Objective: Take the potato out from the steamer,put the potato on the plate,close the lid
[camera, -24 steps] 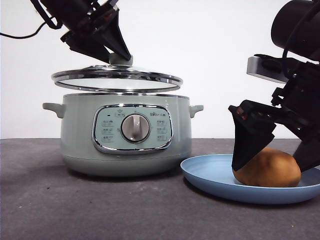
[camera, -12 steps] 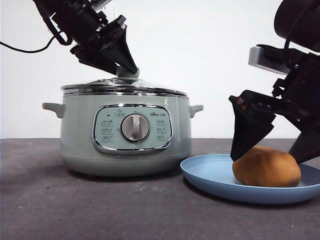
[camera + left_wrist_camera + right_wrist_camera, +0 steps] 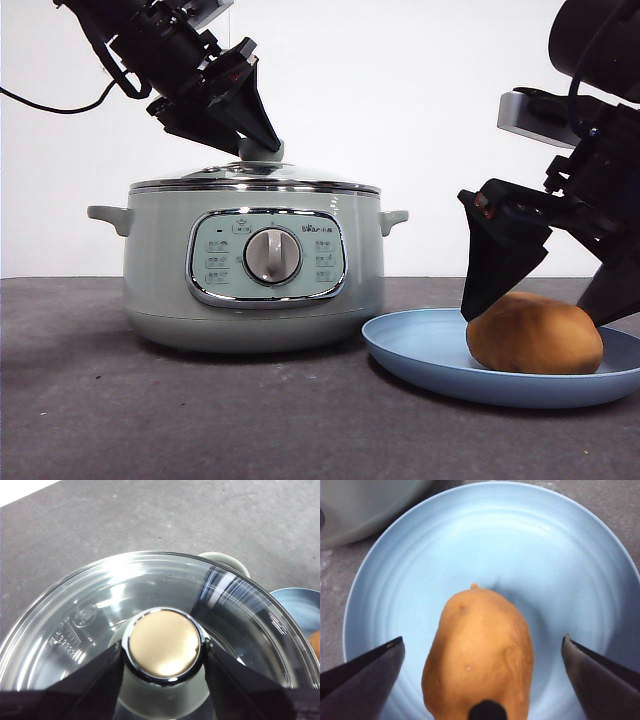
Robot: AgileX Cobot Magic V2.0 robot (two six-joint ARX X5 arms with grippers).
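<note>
A dark grey, slightly speckled table [image 3: 150, 420] runs back to a plain white wall. On it stands the large round sage-green electric steamer [image 3: 255, 270], and seated on its rim is the round clear glass lid with a chrome edge [image 3: 255, 180]. The left gripper [image 3: 162, 655] is clamped on the lid's pale green knob [image 3: 262, 150], one black jaw pressed against each side of it, so the lid lies directly under the tool with the steamer beneath.

Just beside the steamer lies the wide shallow matte blue plate [image 3: 485, 540], and on it rests the oval orange-brown potato [image 3: 480, 645]. The right gripper [image 3: 482, 652] has its jaws spread wide, one standing clear on either side of the potato and touching nothing; the potato sits between and below them.

The lid looks rigid, fairly heavy and breakable, with slick glass and chrome, so the knob is the only sensible place to hold it, and letting go should be gentle. The potato seems firm, smooth-skinned and liable to roll; across its narrow middle would be the surest hold, were it needed again.
</note>
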